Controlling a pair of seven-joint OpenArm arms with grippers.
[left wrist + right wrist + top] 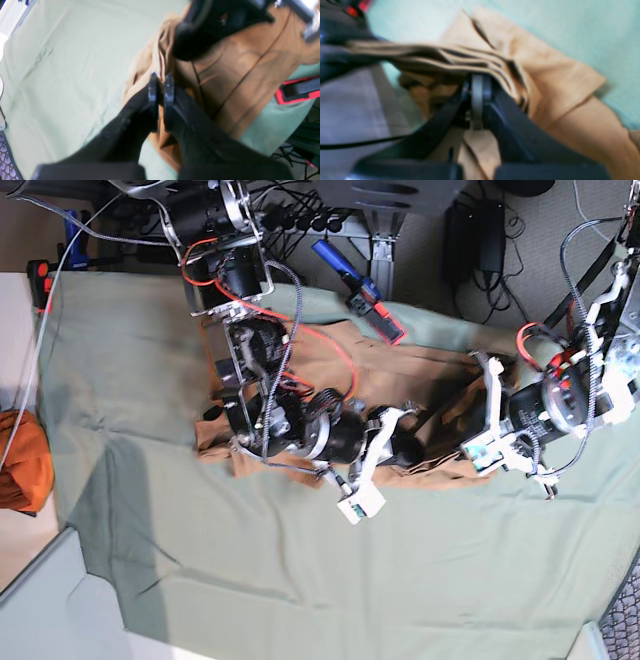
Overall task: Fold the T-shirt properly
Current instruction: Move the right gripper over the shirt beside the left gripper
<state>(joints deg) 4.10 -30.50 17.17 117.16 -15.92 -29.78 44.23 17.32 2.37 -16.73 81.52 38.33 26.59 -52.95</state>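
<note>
The T-shirt (pixel 385 370) lies bunched on the wrinkly green cloth (pixel 300 570), in the far half. Its long way runs left to right. The left gripper (pixel 161 80) pinches its right part, pulling up folds. The right gripper (pixel 478 82) is closed under folds; I can't tell if it grips any. A red-and-blue tool (pixel 360 292) sits just beyond. Open cloth spreads on the near side.
</note>
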